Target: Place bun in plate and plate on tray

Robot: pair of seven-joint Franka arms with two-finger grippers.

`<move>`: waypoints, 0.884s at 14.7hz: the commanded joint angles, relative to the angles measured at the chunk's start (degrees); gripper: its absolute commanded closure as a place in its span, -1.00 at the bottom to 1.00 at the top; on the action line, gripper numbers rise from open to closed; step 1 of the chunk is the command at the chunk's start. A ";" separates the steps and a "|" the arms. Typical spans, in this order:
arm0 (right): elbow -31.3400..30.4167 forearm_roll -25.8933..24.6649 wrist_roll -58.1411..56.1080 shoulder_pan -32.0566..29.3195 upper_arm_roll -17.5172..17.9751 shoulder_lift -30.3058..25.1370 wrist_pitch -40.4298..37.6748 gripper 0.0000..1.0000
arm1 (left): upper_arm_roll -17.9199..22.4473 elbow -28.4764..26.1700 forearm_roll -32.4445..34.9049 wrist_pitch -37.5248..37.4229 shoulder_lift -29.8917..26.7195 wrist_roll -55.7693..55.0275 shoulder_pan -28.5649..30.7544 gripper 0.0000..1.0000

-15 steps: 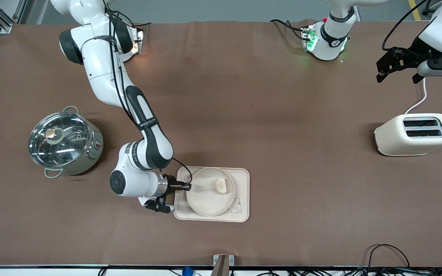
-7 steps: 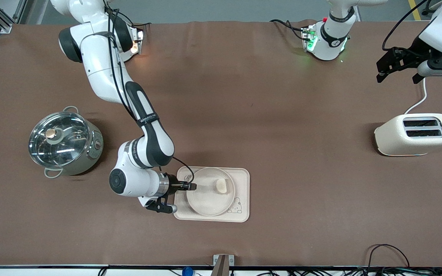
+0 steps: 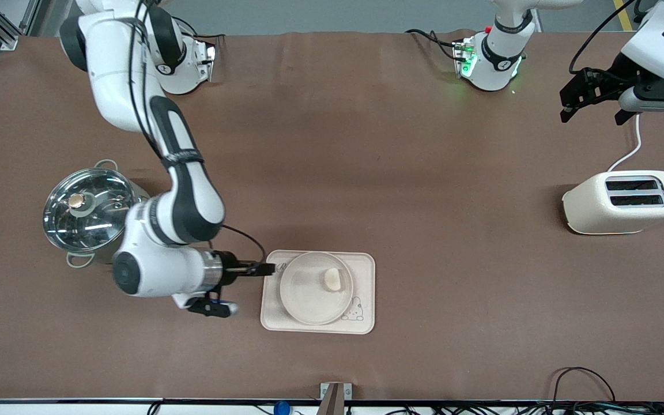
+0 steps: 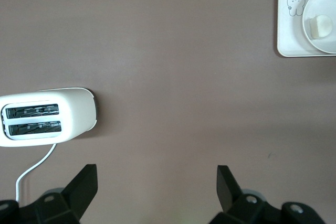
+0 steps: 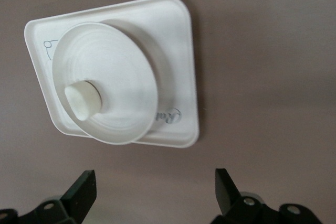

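Claws: right claw (image 3: 266, 268) gapes empty beside tray (image 3: 366, 323); left claw (image 3: 594, 104) likewise.

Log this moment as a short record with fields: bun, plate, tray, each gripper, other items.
bun: in the plate
plate: on the tray
tray: nearer the front camera than the toaster
right gripper: open, at the tray's edge, holding nothing
left gripper: open, waiting over the table's left-arm end
pot: lidded, right-arm end

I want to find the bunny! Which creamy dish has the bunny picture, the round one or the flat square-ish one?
The tray, the rectangular one underneath. Its rabbit drawing sits in a corner. The round plate resting on it is plain and holds the bun.
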 commanded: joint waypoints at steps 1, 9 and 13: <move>-9.10 -9.72 -0.35 -0.43 -0.73 -13.98 -6.13 -1.00 | -0.25 1.14 -0.04 -1.93 0.08 0.05 0.20 -1.00; -38.19 -31.12 -3.08 -2.45 -0.91 -42.75 -5.10 -1.00 | -0.25 0.96 0.14 -2.99 -0.19 0.13 0.46 -1.00; -38.04 -32.18 -5.43 -10.70 -0.73 -44.97 -6.06 -1.00 | -0.34 1.13 0.14 -3.00 -0.19 0.40 0.28 -1.00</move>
